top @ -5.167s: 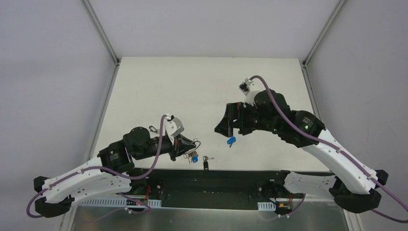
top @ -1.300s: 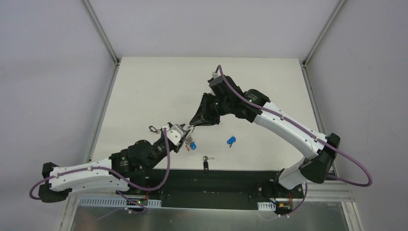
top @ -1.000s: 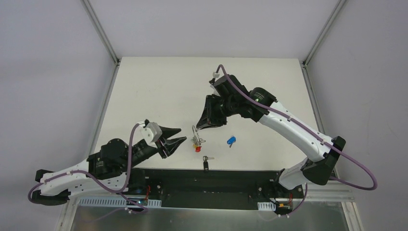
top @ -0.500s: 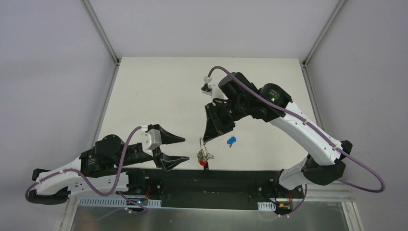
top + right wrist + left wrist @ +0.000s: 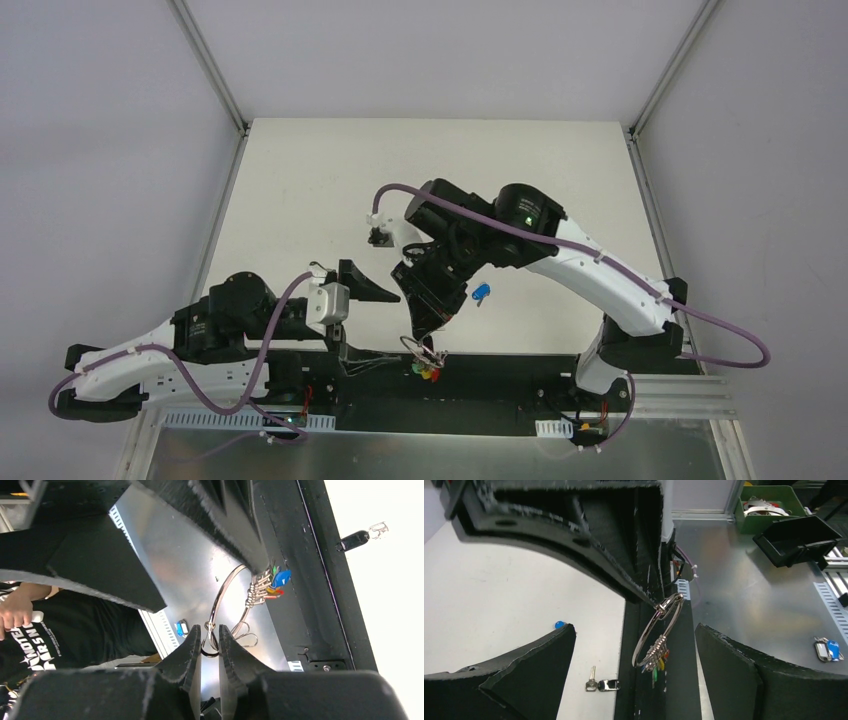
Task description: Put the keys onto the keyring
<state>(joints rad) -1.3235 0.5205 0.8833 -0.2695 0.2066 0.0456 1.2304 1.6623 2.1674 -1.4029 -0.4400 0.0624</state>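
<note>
The black-headed key (image 5: pixel 604 684) is fully seen in wrist views alone; the keyring (image 5: pixel 218 599) is clamped by right fingers (image 5: pixel 231 652), left fingers (image 5: pixel 536 655) spread apart

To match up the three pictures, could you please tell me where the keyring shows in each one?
Top view: the keyring hangs lower centre from the right gripper, by the black rail.
Left wrist: the keyring dangles mid-picture, with the left gripper open either side.
Right wrist: the keyring is pinched at the fingertips, lower centre.
Shared landmark: the black rail along the table's near edge.
</note>
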